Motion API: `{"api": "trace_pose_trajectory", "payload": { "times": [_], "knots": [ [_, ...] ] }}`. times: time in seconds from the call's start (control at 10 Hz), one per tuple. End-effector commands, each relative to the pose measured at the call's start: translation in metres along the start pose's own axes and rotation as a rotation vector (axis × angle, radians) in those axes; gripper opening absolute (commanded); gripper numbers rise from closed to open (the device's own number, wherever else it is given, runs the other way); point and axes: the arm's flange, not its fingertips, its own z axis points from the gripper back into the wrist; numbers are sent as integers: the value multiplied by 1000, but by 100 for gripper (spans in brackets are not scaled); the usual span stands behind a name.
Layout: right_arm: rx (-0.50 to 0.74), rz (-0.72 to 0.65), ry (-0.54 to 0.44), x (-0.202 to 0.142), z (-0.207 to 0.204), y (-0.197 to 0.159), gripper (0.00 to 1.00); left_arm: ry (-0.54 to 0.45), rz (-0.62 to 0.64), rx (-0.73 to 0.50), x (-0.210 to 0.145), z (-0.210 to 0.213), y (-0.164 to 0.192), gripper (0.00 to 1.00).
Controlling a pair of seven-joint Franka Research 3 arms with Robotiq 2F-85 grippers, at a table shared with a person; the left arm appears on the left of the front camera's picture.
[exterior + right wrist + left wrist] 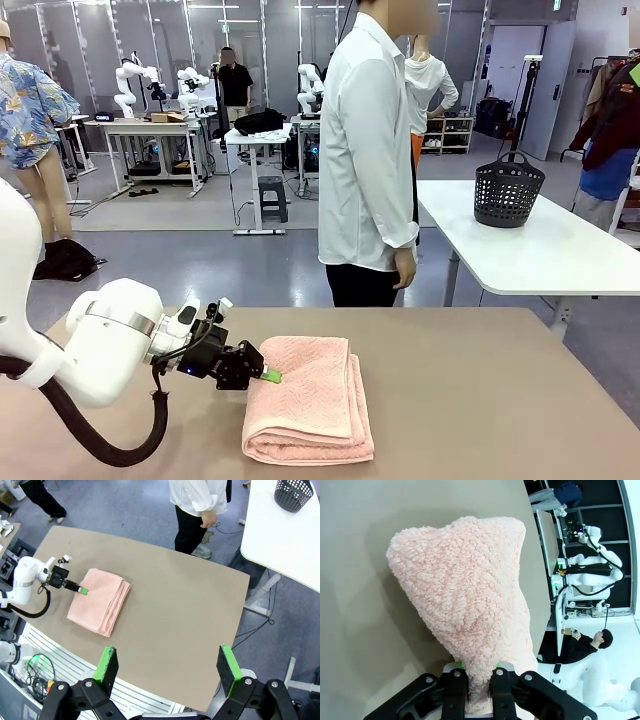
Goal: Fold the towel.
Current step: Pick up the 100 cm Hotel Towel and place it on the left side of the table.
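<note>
While the black basket (pixel 508 190) stands on the white table (pixel 560 250) behind the person (pixel 368 150), its contents cannot be told. The towel (pixel 308 400) lies folded on the brown table (pixel 480 400), long axis running from the robot toward the person. The left claw (pixel 270 377) pinches its left edge; the right claw (pixel 167 667) hangs spread wide, high above.

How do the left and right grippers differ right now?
The left gripper is low at the towel's edge; the right gripper hangs high above the table. The left one's jaws are pinched on the pink cloth, while the right one's stand wide apart and hold nothing. Both have black fingers with green pads.
</note>
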Motion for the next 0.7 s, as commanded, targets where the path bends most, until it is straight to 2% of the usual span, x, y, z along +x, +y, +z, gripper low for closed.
{"api": "trace_pose_trajectory", "payload": {
  "times": [0.0, 0.1, 0.2, 0.5, 0.6],
  "knots": [
    [-3, -2, 1, 0, 1, 0, 100, 3, -28, 42, 9, 12, 1, 0],
    [-3, -2, 1, 0, 1, 0, 100, 2, -34, 29, 9, 25, 4, 0],
    [-3, -2, 1, 0, 1, 0, 100, 44, -74, 29, 9, 47, 10, 0],
    [-3, -2, 1, 0, 1, 0, 100, 70, -119, 36, 13, 133, 32, 0],
    [-3, -2, 1, 0, 1, 0, 100, 68, -124, 39, 13, 168, 43, 7]
  ]
}}
